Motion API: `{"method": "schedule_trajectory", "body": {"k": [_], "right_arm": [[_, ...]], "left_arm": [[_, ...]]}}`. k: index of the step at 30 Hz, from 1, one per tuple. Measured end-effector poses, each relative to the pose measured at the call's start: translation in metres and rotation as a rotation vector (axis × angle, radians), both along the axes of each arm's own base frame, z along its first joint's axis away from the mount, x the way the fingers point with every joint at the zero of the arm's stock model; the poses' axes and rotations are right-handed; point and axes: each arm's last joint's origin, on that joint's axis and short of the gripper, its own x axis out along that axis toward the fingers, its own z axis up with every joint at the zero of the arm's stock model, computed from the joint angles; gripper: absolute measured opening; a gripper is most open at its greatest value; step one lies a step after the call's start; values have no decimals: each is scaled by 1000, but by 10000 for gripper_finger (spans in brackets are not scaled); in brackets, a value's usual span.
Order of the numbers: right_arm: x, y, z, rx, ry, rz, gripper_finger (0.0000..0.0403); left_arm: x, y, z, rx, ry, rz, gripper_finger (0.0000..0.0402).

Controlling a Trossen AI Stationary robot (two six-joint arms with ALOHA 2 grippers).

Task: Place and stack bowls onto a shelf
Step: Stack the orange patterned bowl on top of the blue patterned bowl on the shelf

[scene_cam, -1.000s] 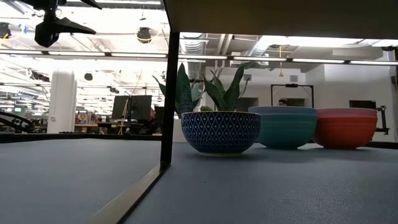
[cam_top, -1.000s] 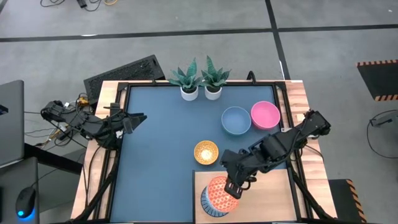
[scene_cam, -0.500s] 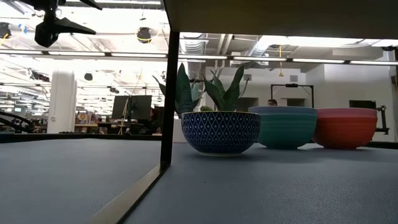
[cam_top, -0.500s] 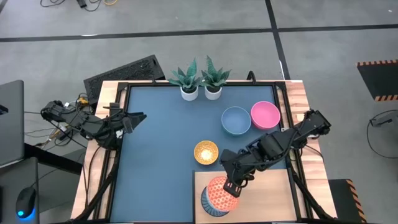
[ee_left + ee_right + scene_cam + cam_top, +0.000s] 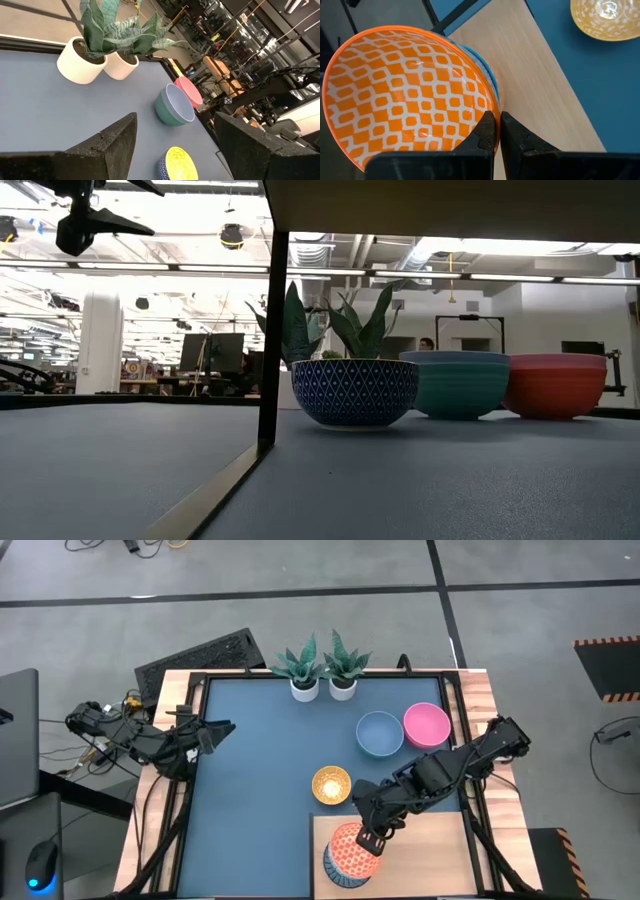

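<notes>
I see the matte blue worktop, then the pale wood-grain shelf at lower right. There my right gripper has its jaws clenched on the checkered orange bowl's rim, over a half-hidden blue-rimmed bowl. Left gripper idles released, far left.

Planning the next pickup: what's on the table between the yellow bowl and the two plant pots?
Nothing: the high view shows bare blue tabletop between the yellow bowl and the plant pots.

Both arms matte black, chunky jointed links; left arm trailing coloured wires; fingers dark, flat-faced.
</notes>
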Motion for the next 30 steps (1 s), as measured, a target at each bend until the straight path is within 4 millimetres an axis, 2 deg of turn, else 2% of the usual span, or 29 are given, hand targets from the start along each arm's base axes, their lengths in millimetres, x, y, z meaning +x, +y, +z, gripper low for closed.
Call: {"method": "schedule_trajectory", "body": {"k": [4,11,19,30], "right_arm": [[6,4,1,-27,19,2,30],[4,2,27,-134,47,15,30],[14,12,24,-167,69,44,30],[11,21,24,-211,32,17,30]], "left_arm": [[0,0,0,1,1,1,249],[0,0,-1,8,14,5,249],[-1,0,-2,17,23,5,249],[-1,0,-3,18,33,-1,249]]}}
